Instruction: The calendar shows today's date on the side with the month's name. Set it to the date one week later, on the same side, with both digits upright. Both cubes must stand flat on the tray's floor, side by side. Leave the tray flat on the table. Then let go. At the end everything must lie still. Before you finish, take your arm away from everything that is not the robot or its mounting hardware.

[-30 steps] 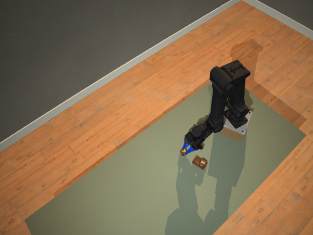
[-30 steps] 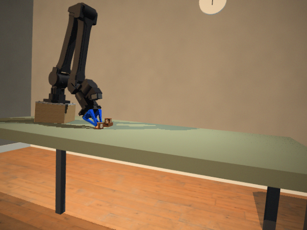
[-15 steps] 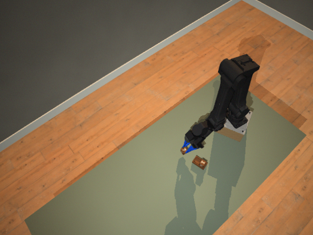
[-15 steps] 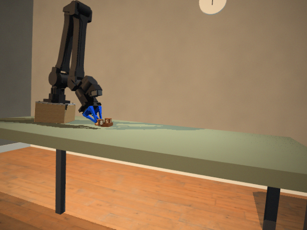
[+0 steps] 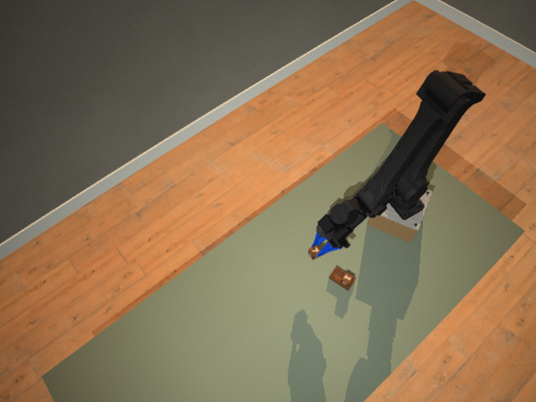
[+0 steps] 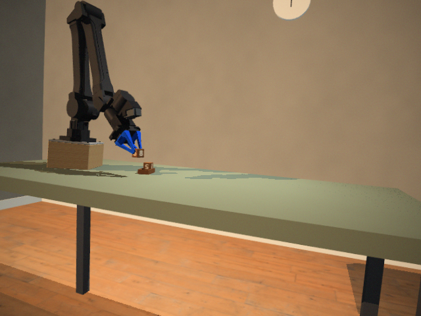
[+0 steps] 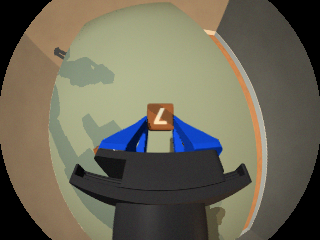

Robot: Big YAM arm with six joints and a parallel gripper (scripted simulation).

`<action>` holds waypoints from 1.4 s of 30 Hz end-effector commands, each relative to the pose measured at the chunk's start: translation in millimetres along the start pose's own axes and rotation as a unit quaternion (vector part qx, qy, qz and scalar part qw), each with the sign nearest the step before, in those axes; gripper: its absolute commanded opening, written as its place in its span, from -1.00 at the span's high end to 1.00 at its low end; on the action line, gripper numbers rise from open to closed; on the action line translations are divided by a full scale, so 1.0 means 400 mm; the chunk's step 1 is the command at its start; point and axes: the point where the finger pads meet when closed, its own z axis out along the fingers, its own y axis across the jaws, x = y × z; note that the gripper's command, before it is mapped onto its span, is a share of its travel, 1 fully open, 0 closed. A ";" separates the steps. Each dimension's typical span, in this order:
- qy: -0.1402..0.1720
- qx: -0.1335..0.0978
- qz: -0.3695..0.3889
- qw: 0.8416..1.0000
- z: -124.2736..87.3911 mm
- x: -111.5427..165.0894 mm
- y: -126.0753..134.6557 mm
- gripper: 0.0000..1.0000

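My gripper (image 5: 316, 250) with blue fingers is shut on a brown digit cube (image 5: 314, 251) and holds it in the air above the table. The side view shows the cube (image 6: 138, 153) with an 8 on one face, above and left of the tray. In the wrist view the cube (image 7: 160, 116) sits between the fingertips and shows a 7 upside down. The brown tray (image 5: 340, 277) lies flat on the green mat with the second cube (image 6: 148, 166) standing at its right end, showing a 5. The tray's left slot looks empty.
The arm's base stands on a wooden block (image 6: 75, 155) at the table's far left end. The table's edge runs well behind the tray in the side view. A wall clock (image 6: 291, 7) hangs high on the wall.
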 end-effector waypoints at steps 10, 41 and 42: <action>-0.011 0.003 0.000 1.000 -0.001 -0.049 -0.009 0.47; 0.132 0.002 0.001 0.991 -0.005 -0.041 -0.009 0.47; 0.129 0.002 0.000 0.992 0.007 -0.070 -0.009 0.47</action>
